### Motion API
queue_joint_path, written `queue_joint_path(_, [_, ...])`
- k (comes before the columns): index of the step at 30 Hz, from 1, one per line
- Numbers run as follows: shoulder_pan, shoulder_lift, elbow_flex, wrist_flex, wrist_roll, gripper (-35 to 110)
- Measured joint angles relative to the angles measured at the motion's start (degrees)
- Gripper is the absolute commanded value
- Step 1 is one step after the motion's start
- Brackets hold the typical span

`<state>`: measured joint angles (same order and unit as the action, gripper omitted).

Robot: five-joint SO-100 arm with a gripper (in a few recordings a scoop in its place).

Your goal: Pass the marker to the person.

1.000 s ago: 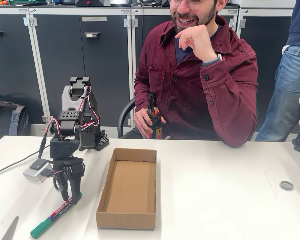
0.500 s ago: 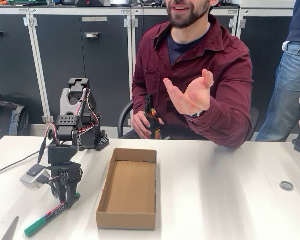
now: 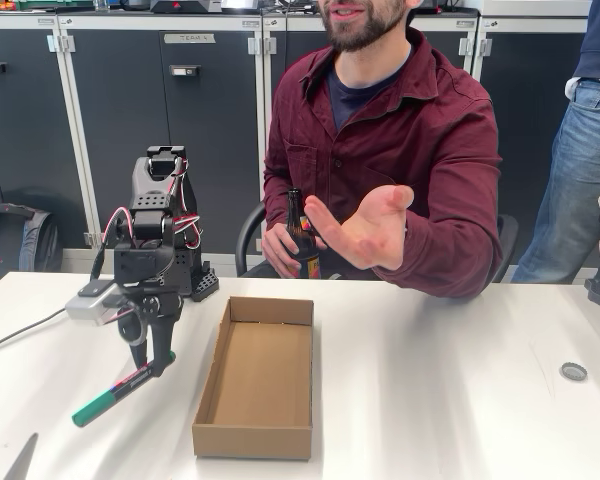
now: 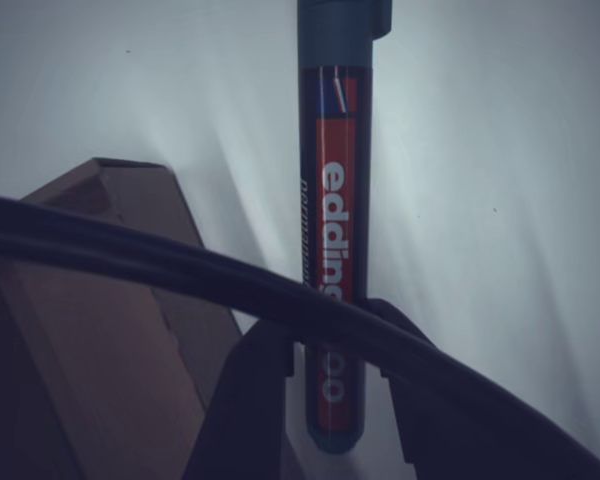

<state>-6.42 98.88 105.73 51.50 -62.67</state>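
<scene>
Marker (image 3: pixel 120 392) hangs tilted in my gripper (image 3: pixel 156 362), pinched near its back end with the capped tip pointing down and left, clear of the white counter (image 3: pixel 450 400) so I can carry it. The person (image 3: pixel 400 140) sits at the far side, open hand (image 3: pixel 365 228) held out over the counter to receive it. A cardboard box (image 3: pixel 258 375) lies just beside me; dark cabinets line the far wall.
</scene>
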Motion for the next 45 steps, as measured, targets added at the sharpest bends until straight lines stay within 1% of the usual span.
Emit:
queue_joint_path(5, [-2.2,6.6,1.4,1.5,-4.1,-5])
queue_joint_path(10, [-5.4,12.7,2.5,4.4,-4.9,-5])
queue_joint_path(16, [-8.6,18.7,5.6,4.4,-6.9,-5])
queue_joint_path(24, [-12.4,26.5,14.2,-0.7,-12.7,-5])
queue_joint_path(35, [-20.7,35.5,20.0,-2.1,-15.3,-5])
queue_joint_path(41, [-22.6,39.6,25.3,-6.4,-16.5,-5])
queue_joint_path(45, [-23.7,43.5,32.0,-11.0,-16.6,-5])
